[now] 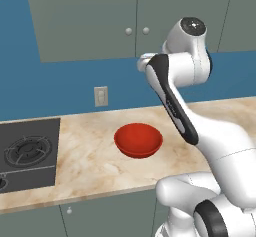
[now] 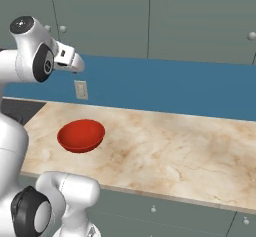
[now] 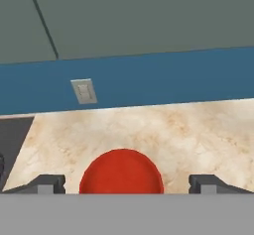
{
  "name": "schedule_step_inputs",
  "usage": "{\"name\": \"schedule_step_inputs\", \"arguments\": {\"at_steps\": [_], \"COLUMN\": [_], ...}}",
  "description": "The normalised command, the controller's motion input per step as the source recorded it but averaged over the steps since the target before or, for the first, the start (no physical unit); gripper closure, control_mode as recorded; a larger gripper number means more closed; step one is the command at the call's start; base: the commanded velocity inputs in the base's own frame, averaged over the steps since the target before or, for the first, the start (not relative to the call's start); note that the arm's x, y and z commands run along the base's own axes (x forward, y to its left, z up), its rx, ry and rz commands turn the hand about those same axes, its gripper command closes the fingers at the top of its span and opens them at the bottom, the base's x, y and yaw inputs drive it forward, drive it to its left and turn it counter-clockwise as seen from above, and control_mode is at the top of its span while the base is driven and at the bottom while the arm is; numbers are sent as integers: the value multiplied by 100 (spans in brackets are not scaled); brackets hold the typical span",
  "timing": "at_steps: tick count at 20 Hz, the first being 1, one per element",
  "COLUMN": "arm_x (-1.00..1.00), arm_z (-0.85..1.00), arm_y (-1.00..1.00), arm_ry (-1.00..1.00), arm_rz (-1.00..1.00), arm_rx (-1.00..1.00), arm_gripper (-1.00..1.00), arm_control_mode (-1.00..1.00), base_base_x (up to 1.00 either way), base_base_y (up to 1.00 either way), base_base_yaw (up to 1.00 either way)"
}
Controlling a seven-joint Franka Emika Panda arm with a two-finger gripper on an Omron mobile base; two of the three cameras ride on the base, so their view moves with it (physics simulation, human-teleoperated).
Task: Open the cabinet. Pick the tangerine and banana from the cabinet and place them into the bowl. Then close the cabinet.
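Left base view: cabinet (image 1: 135, 16) shut, knobs (image 1: 129, 31) at 12 o'clock; bowl (image 1: 138, 140) on counter (image 1: 90, 166), centre.
Right base view: bowl at 8 o'clock, looked rigid, glossy.
Hand view: gripper (image 3: 127, 184) wide open, empty, above bowl. Knob small, likely slippery; pinch squarely.

From my remote seat, both cabinet (image 1: 135, 16) doors stood shut, hiding whatever lay inside, and the top frame edge cropped them in each base view. In the hand view the grey band cut off the near side of the bowl (image 3: 121, 172) and all but the tops of the fingertips (image 3: 47, 183). In the left base view the frame's left edge clipped the stove (image 1: 27, 153).
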Motion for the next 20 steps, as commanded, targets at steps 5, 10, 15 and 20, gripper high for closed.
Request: {"name": "schedule_step_inputs", "arguments": {"at_steps": [5,10,15,20], "arm_x": [0,0,6,1], "arm_z": [46,44,43,20], "arm_y": [0,1,12,14], "arm_ry": [-19,-21,-9,-3], "arm_rz": [-1,-2,-3,-3], "arm_rx": [12,16,12,1], "arm_gripper": [-100,-100,-100,-100], "arm_control_mode": [-100,-100,-100,-100], "base_base_x": [0,0,0,0], "base_base_y": [0,0,0,0], "base_base_yaw": [0,0,0,0]}}
